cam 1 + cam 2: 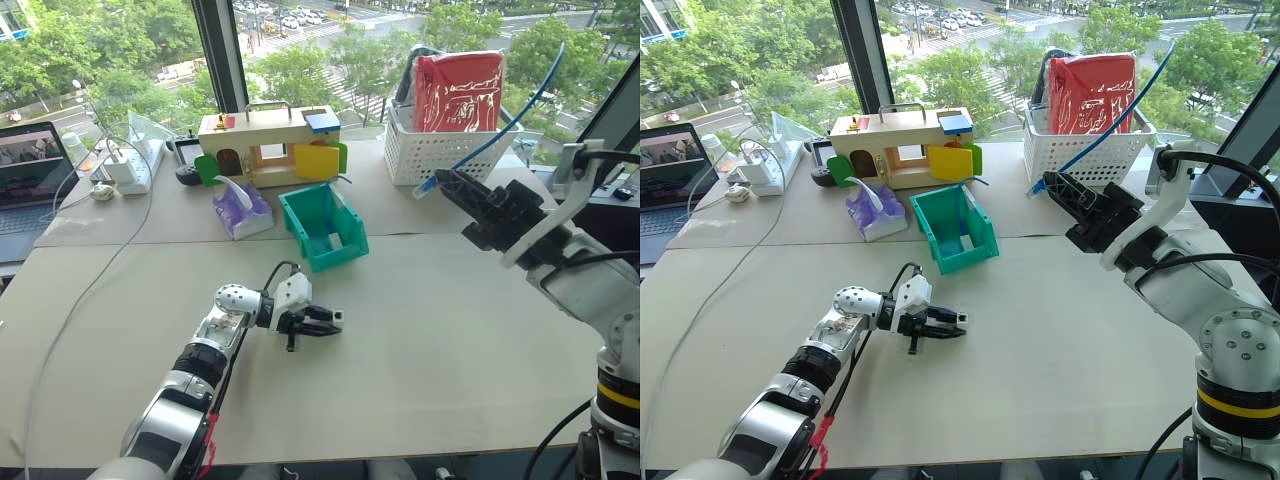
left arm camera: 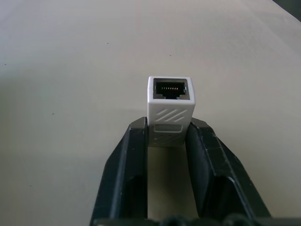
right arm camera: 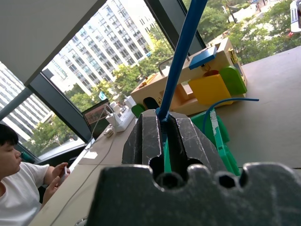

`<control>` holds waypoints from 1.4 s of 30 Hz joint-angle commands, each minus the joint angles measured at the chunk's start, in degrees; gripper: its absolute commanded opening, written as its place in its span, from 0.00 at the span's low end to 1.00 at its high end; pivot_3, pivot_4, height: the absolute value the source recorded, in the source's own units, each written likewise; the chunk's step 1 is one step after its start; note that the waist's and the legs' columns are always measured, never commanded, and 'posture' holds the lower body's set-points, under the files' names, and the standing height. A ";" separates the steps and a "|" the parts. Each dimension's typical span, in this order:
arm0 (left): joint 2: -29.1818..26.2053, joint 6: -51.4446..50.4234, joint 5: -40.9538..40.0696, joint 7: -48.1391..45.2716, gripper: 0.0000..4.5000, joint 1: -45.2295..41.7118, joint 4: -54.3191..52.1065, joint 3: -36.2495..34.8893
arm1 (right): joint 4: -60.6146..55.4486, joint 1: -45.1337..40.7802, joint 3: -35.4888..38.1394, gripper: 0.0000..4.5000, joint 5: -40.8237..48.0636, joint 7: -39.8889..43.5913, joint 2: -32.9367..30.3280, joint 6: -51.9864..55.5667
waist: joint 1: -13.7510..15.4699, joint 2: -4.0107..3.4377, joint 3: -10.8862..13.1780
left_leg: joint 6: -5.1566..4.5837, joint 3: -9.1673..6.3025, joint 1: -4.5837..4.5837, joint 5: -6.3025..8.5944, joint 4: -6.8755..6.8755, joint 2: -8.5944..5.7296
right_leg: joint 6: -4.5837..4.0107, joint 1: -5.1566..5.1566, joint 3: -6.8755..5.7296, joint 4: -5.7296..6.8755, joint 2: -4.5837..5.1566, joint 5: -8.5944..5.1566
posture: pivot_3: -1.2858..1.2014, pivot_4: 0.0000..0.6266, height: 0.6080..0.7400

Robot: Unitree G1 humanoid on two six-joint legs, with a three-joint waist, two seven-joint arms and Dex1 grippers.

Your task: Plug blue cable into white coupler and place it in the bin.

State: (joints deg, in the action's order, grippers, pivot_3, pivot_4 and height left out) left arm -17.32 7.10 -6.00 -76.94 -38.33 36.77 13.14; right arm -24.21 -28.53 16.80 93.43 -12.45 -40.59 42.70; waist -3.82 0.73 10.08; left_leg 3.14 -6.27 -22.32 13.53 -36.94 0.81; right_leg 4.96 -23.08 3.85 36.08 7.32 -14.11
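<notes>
1. I have the white coupler [image 2: 170, 109] pinched between the two black fingers of my left gripper [image 1: 322, 322], low over the tan table [image 1: 450, 340] near the middle. Its long axis stands across the fingers, with the dark socket on the upper end.
2. The blue cable [image 1: 520, 112] is clamped in my right gripper [image 1: 1058, 189], whose fingers are pressed shut on the cord near one end. That end pokes out toward my left; the rest of the cord arcs up and away.
3. What the next move turns on, as I judge it: the socket faces up, and the cable's plug sits up and to the right of it, well apart and clearly higher. The two axes are not yet in line, so I would lower the right arm and point the plug down.
4. The bin [image 1: 322, 226] stands beyond the coupler, nearer my left gripper.
5. The left wrist view shows the socket's contacts square-on; the head views cannot resolve them. The right wrist view shows the cord leaving the shut fingers, with the bin behind; a second blue length curves over the bin.
</notes>
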 commanded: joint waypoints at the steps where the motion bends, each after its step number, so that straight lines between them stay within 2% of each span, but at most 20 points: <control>1: -0.18 -0.21 2.19 0.91 0.14 0.79 -1.14 2.10 | -1.41 0.54 0.97 0.00 -0.33 0.83 -0.80 0.01 | 0.10 0.00 0.00 | 0.00 0.00 0.00 0.00 0.00 0.00 | 0.00 0.00 0.00 0.00 0.00 0.00 | 0.52 0.24 1.00; 7: -1.99 -3.37 5.69 6.03 0.14 -1.00 -4.46 3.03 | -2.81 6.07 -0.63 0.00 -4.73 0.60 -2.04 2.09 | 0.61 0.01 0.00 | 0.00 0.00 -0.01 0.00 -0.01 -0.01 | 0.00 0.03 0.00 -0.02 0.00 0.00 | 0.52 0.24 1.00; 10: -4.54 -8.19 11.62 11.32 0.14 -2.72 -7.79 5.25 | -4.73 7.65 -3.01 0.00 -6.97 -1.42 -0.82 2.24 | 0.57 0.01 0.00 | 0.00 0.00 0.02 -0.01 -0.03 0.00 | 0.00 0.02 0.00 0.03 0.00 0.00 | 0.52 0.24 1.00; 13: -4.80 -19.53 11.69 12.65 0.14 -1.44 -15.15 6.15 | -7.38 9.39 -7.43 0.00 -11.14 -3.57 1.50 2.51 | 0.02 0.00 -0.03 | -0.10 0.00 0.11 -0.07 -0.01 0.00 | -0.01 0.04 0.02 0.11 -0.02 0.01 | 0.52 0.24 1.00; 16: -3.57 -33.29 8.54 11.77 0.14 0.71 -25.25 7.22 | -9.42 12.70 -11.37 0.00 -13.06 -6.41 6.41 2.03 | -0.10 0.01 -0.04 | -0.10 -0.03 0.12 -0.07 0.01 0.01 | 0.00 0.05 0.02 0.12 -0.04 0.00 | 0.52 0.24 1.00; 20: -3.05 -41.73 7.17 13.65 0.14 1.96 -31.55 7.59 | -10.37 14.65 -13.22 0.00 -14.25 -8.52 10.46 1.61 | 0.05 0.00 -0.04 | -0.10 -0.05 0.01 -0.07 0.00 0.00 | 0.00 0.00 0.02 0.08 -0.04 0.00 | 0.52 0.24 1.00; 33: -2.12 -54.04 3.18 19.10 0.14 4.65 -39.81 8.41 | -5.91 17.28 -17.90 0.00 -20.24 -8.09 22.20 1.97 | 0.70 0.00 -0.05 | -0.09 -0.05 0.04 -0.07 0.01 0.01 | 0.00 0.01 0.02 0.04 -0.04 0.00 | 0.52 0.24 1.00; 42: -3.41 -56.83 0.36 20.94 0.14 5.16 -42.56 8.95 | -2.83 16.70 -19.64 0.00 -25.51 -4.89 24.47 3.81 | 0.99 0.00 -0.05 | -0.09 -0.05 0.05 -0.07 0.03 0.00 | 0.00 -0.01 0.02 0.04 -0.04 0.00 | 0.52 0.24 1.00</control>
State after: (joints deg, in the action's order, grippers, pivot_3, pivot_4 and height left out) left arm -20.21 -48.76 -4.87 -56.12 -33.87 -4.59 20.58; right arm -26.87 -11.14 -2.31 68.97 -18.67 -16.40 45.82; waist -2.83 0.73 10.03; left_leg 3.05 -6.32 -22.27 13.46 -36.91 0.82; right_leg 4.95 -23.09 3.87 36.13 7.27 -14.12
